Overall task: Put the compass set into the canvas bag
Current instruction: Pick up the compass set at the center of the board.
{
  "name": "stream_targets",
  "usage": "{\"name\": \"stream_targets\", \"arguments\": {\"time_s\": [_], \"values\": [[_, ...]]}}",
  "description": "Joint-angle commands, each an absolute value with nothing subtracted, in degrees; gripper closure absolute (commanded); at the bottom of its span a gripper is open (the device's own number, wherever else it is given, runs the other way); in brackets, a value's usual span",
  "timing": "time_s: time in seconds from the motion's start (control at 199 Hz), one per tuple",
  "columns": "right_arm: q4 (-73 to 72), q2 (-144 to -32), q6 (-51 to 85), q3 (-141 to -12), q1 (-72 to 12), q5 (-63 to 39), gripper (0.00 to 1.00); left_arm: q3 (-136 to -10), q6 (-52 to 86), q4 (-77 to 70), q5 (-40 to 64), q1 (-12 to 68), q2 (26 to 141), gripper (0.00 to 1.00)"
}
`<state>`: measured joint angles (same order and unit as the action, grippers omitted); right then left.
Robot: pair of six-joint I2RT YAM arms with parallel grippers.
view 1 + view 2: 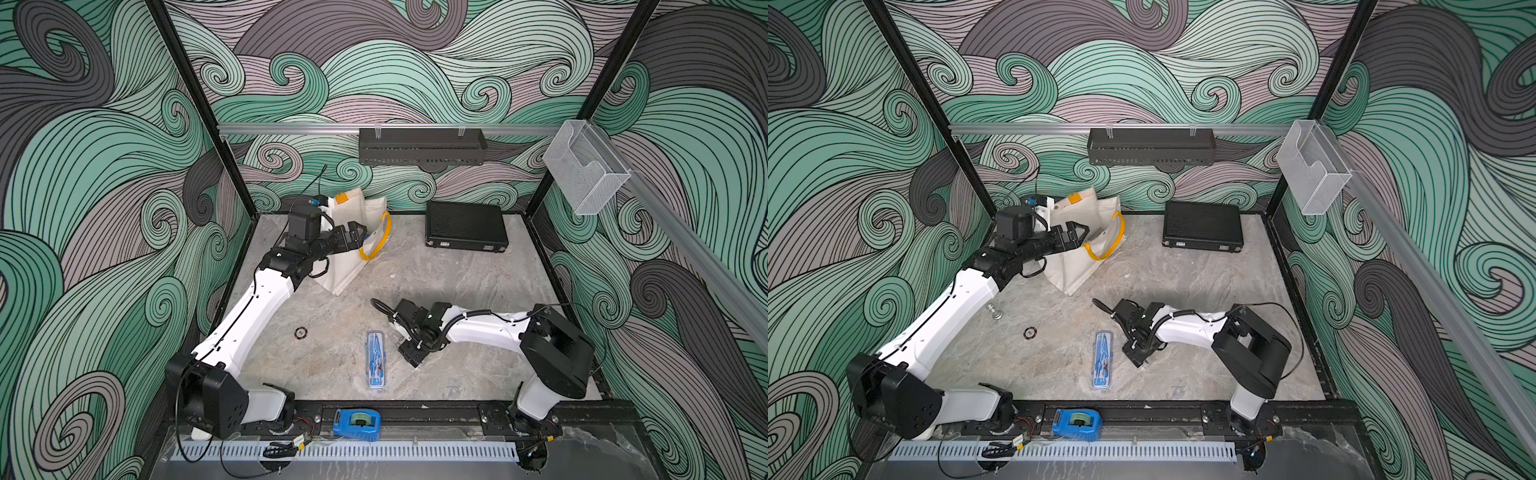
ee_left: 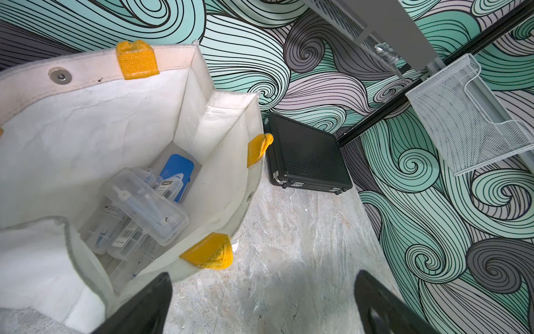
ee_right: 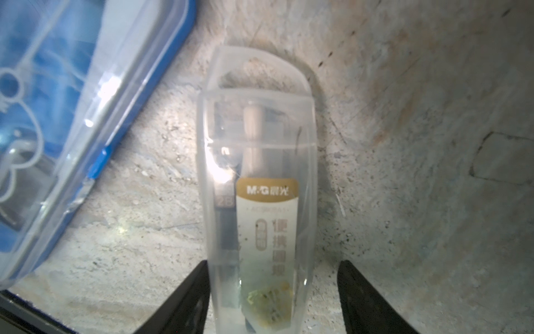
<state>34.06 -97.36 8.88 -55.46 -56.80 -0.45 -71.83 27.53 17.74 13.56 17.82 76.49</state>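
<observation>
A clear slim compass set case (image 3: 257, 188) with a gold-and-white label lies on the marble table. My right gripper (image 3: 273, 263) straddles its near end: one finger (image 3: 190, 289) touches its side, while the other finger (image 3: 361, 289) stands a gap away. In both top views the right gripper (image 1: 409, 353) (image 1: 1138, 353) points down and hides this case. A blue-rimmed compass case (image 1: 375, 360) (image 1: 1103, 359) (image 3: 57, 115) lies just beside it. The off-white canvas bag (image 1: 353, 216) (image 1: 1084, 216) (image 2: 86, 115) stands open at the back left, with several clear cases (image 2: 144, 208) inside. My left gripper (image 2: 263, 274) (image 1: 357, 232) hangs open and empty at the bag's mouth.
A flat black hard case (image 1: 465, 226) (image 2: 306, 156) lies at the back right. A small round disc (image 1: 301, 333) and a metal knob (image 1: 994, 311) sit near the left arm. A blue tape dispenser (image 1: 357, 422) rests on the front rail. A black wall shelf (image 1: 422, 145) hangs behind.
</observation>
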Motion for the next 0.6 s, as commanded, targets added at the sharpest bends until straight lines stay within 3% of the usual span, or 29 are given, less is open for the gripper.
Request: {"name": "stream_targets", "arguments": {"time_s": [0.0, 0.151, 0.597], "values": [[33.04, -98.4, 8.75, -54.69, -57.26, 0.26, 0.36, -71.73, 28.03, 16.79, 14.24, 18.11, 74.91, 0.01], [31.13, -97.86, 9.31, -53.61, -57.35, 2.36, 0.5, -71.47, 27.95, 16.55, 14.33, 18.09, 74.83, 0.01], [28.86, -85.42, 11.23, -57.47, -48.92, 2.78, 0.56, -71.37, 29.09, 14.99, 22.85, 19.19, 76.7, 0.01]]}}
